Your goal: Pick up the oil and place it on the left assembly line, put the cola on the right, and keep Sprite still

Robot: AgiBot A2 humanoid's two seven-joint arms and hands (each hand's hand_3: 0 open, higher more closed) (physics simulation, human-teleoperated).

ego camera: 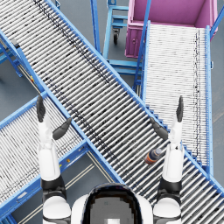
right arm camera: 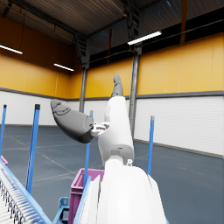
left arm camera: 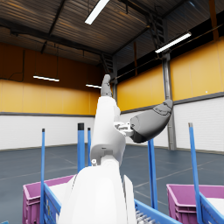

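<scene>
So both hands were up in the air with nothing in them: the left hand (ego camera: pixel 44 122) had its fingers spread well apart from the thumb, and the right hand (ego camera: pixel 174 126) was splayed the same way. The only task item I could spot was a small dark bottle (ego camera: pixel 154 155) lying on its side at the near end of the big diagonal conveyor (ego camera: pixel 87 87), just beside the right forearm. It looked like the cola to me, but it was honestly too small to be sure. I saw no oil or Sprite anywhere. The right assembly line (ego camera: pixel 175 70) ran off towards a purple bin (ego camera: pixel 175 13), and the left assembly line (ego camera: pixel 17 140) sat on the other side. My guess is the bottle's light, smooth plastic and happy to roll on those rollers, so I'd wrap it round the middle of the body, not the cap.
</scene>
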